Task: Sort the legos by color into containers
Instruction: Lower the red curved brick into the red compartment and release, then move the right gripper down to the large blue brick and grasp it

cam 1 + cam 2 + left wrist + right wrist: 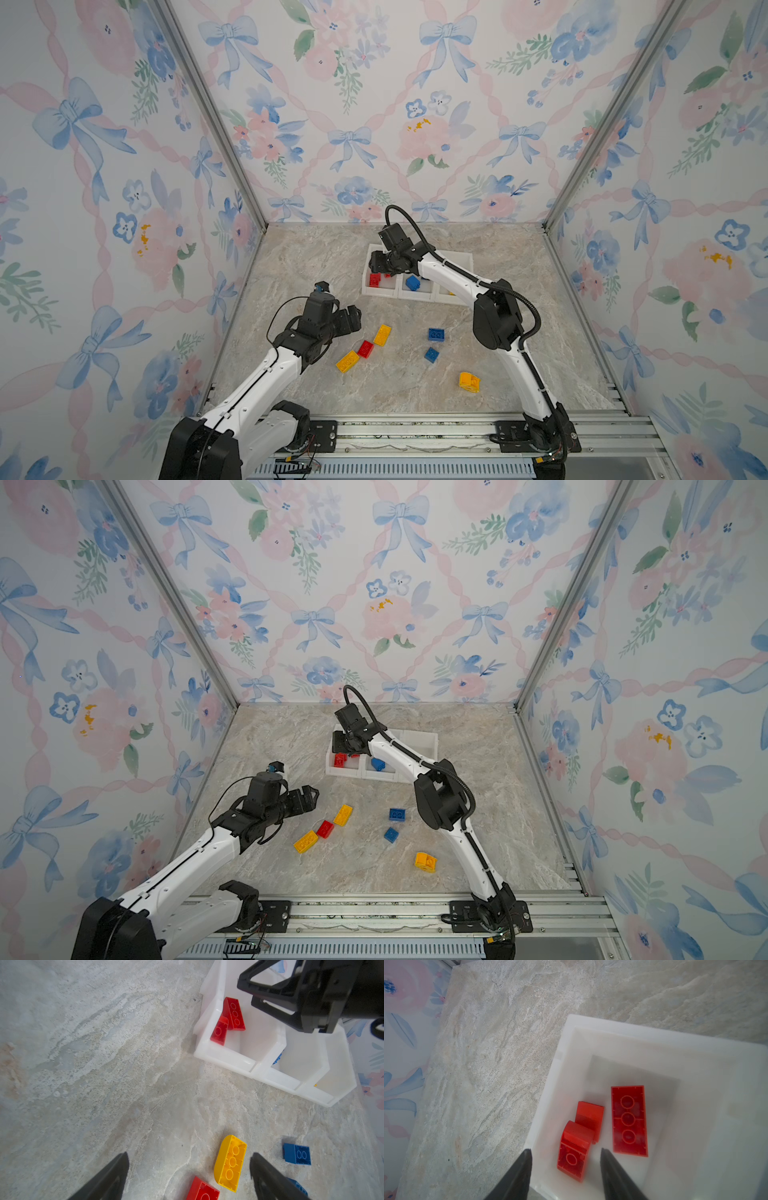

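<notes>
The right gripper (pixel 565 1149) hangs over the leftmost of three joined white plastic bins (pixel 571 1032). Its black jaws are parted to a moderate gap, with nothing between them and no brick touched. Beneath it, on that bin's floor, lie an oblong red brick (pixel 629 1120) turned underside up and two small red bricks (pixel 574 1151). The pair touch each other and sit just beside the oblong one. In both top views its arm reaches across the middle and right bins. The middle bin holds a blue brick (pixel 412 282), and a sliver of yellow (pixel 452 293) shows in the right bin by the arm. The left gripper (pixel 189 1154) is spread wide and empty above the marbled stone-look tabletop (pixel 83 1064), well apart from the bins. In the left wrist view an oblong yellow brick (pixel 230 1162) lies underside up on the table between its fingers, near one of them, with a square red brick (pixel 202 1190) just beside it. In a top view a second oblong yellow brick (pixel 347 360) lies on the red one's other side. Further out on the tabletop are two loose blue bricks (pixel 436 333), near each other. A tipped yellow brick (pixel 469 381) lies alone toward the front rail.
</notes>
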